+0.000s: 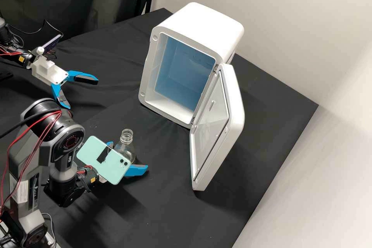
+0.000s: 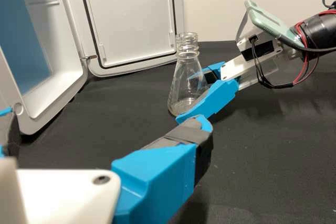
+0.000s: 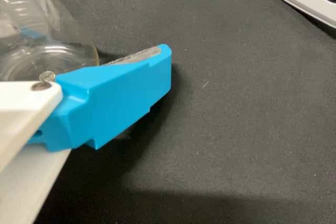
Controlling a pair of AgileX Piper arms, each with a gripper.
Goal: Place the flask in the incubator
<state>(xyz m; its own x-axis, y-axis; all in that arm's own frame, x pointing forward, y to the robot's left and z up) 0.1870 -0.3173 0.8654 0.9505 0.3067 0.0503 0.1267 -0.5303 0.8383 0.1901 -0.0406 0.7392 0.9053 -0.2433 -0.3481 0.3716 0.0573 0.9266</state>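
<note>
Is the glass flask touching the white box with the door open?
Apart. In the high view, bare black bench lies between the flask and the incubator.

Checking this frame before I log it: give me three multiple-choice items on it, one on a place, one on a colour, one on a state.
1. Where is the flask relative to the incubator?
A. inside it
B. upright on the bench in front of it
C. lying on top of it

2. What colour is the incubator's inner lining?
A. light blue
B. red
C. yellow

3. How is the incubator's door?
A. shut
B. taken off
C. swung open

Answers: B, the flask stands on the black bench before the opening; A, the walls inside are light blue; C, the door hangs wide on its hinges beside the opening.
</note>
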